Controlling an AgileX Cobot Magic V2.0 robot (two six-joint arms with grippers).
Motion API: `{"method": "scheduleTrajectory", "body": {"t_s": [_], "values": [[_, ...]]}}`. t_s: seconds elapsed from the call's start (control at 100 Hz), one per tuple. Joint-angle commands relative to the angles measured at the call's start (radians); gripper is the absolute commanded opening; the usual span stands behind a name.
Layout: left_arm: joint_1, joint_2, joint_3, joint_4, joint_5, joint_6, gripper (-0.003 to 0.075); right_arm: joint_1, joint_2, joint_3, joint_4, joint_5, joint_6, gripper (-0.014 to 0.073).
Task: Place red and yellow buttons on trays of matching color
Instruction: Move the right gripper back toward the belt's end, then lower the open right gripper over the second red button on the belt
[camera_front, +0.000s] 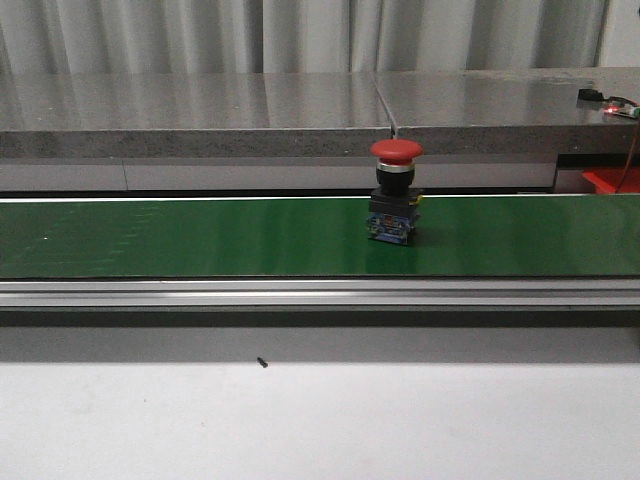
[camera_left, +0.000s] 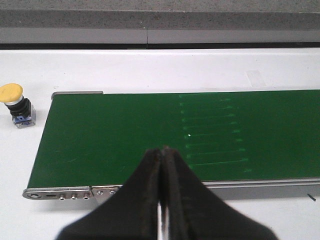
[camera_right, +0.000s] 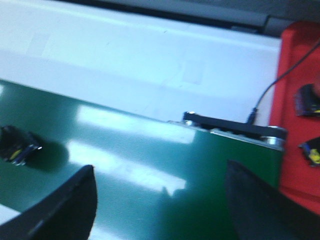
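- The red button (camera_front: 396, 192) stands straight up on the green belt (camera_front: 200, 237), cap on top.
- The left tool (camera_left: 162, 150) is pinched tight, empty.
- The right tool (camera_right: 160, 195) is spread wide.

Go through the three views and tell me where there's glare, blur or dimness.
Front view: dim but sharp; the red button stands crisp on the green belt. Left wrist view: even light, in focus; the yellow button is clear, and the shut left gripper looms dark. Right wrist view: soft and smeared, with bright glare patches on the belt, and the open right gripper's fingers are blurred black shapes.
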Motion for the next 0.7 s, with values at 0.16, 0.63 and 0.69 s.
{"method": "scheduleTrajectory", "body": {"t_s": [0.16,0.63,0.69], "values": [[-0.008,-0.003,-0.027,-0.01,-0.072,0.001,-0.002,0.158,-0.027,0.017,-0.025,-0.03,-0.012,0.0538],[-0.008,-0.003,-0.027,-0.01,-0.072,0.001,-0.002,0.389,0.09,0.017,-0.11,-0.074,-0.047,0.0538],[-0.008,-0.003,-0.027,-0.01,-0.072,0.001,-0.002,0.397,0.107,0.017,-0.115,-0.091,-0.047,0.0538]]}}
